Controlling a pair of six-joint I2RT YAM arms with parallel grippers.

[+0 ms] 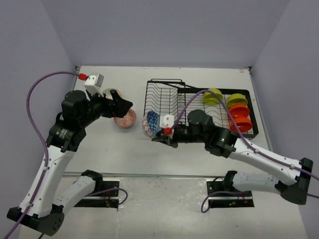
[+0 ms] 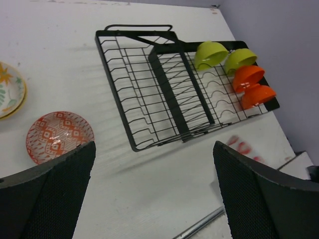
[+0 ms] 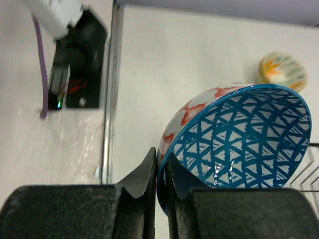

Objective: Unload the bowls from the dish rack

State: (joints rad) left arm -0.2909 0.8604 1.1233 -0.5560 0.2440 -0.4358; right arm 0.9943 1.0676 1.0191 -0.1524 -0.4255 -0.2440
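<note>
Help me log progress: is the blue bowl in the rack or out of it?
Out. The right gripper pinches the blue bowl by its rim, tipped, just past the rack's left edge.

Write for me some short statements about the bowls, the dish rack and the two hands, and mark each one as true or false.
1. The right hand grips a blue-patterned bowl by its rim. True.
2. The left hand holds the pink-patterned bowl. False: this hand is open and empty, and the bowl sits on the table.
3. The dish rack holds four bowls: two green bowls and two orange bowls. True.
4. The floral bowl stands in the dish rack. False: it is on the table, beside the pink-patterned bowl.
</note>
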